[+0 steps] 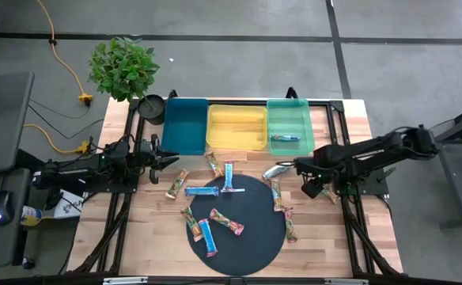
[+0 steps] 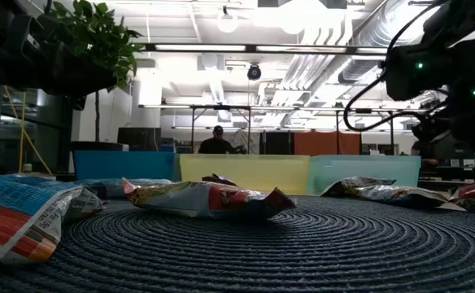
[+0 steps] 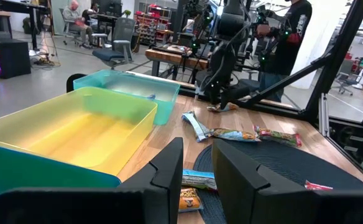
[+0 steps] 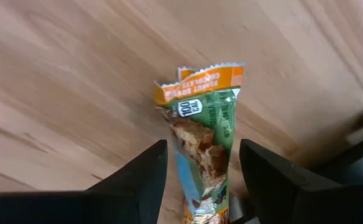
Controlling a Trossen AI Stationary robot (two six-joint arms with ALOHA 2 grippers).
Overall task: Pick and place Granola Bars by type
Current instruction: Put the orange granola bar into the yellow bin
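Wood tabletop (image 1: 350, 119) with round dark mat (image 1: 251, 237), grey workshop floor around. Teal tray (image 1: 185, 127), yellow tray (image 1: 236, 127), green tray (image 1: 289, 120) along far edge, potted plant (image 1: 123, 67) far left. Granola bars (image 1: 215, 224) scattered on mat and wood. Left gripper (image 1: 168, 157) near teal tray, narrowly parted, empty. Right gripper (image 4: 200, 180) spread, straddling one bar (image 4: 201, 134) on wood right of mat, grip unclear.
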